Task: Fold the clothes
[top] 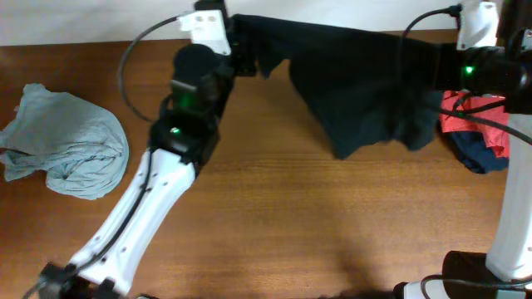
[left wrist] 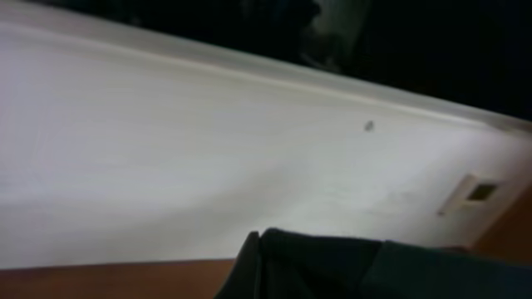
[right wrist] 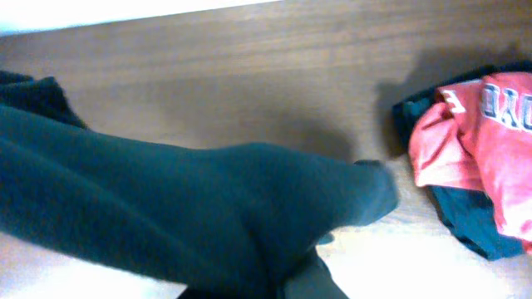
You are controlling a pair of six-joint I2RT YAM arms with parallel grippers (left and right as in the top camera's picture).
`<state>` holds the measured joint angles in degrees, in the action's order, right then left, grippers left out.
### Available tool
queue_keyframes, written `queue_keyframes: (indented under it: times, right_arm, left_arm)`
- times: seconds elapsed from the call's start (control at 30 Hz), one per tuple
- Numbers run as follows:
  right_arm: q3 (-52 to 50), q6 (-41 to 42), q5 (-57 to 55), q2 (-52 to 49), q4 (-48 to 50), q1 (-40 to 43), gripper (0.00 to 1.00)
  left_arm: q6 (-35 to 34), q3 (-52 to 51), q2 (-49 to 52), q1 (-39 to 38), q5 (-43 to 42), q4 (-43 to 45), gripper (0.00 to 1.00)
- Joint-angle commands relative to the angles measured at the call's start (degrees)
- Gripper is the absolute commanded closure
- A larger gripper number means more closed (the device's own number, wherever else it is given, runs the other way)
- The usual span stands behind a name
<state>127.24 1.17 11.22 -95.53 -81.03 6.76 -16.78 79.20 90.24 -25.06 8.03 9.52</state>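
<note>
Nearest, the wooden table (top: 291, 216) lies bare. Midway back, a crumpled grey shirt (top: 66, 145) sits at the left, and at the right a red shirt (top: 474, 123) lies on a dark blue garment (top: 486, 158). Farther back, the black T-shirt (top: 357, 83) hangs stretched between the left gripper (top: 243, 51) and the right gripper (top: 449, 65), its lower part sagging toward the wood. Each of the 2 grippers pinches an upper edge, though cloth hides the fingertips. Beyond stands a white wall (left wrist: 208, 149).

The black T-shirt (top: 366, 75) hides the left claw and right claw (grip unreadable).
</note>
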Motion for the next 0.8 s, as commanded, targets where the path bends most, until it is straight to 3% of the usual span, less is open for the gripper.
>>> queue_keyframes:
  times: [0.0,0.5,0.63,0.77]
  right_arm:
    - [1.0,2.6,-2.9,0.3,0.2,0.7,0.96]
    - [0.0,3.0,-2.9,-7.3,-2.6,-8.7,0.96]
    - [0.0,3.1,-2.9,-9.3,-1.6,-11.8,0.96]
    - [0.0,4.2,-3.3,-11.0,-0.5,-13.3,0.96]
  left_arm:
    - [-1.2,0.9,2.7,-0.3,-1.2,3.0,1.00]
    - [1.0,0.9,8.7,3.6,-1.2,-15.1,1.00]
    - [1.0,0.9,13.1,5.5,-1.3,-14.1,1.00]
    - [3.7,0.9,18.3,7.2,-3.3,-7.8,1.00]
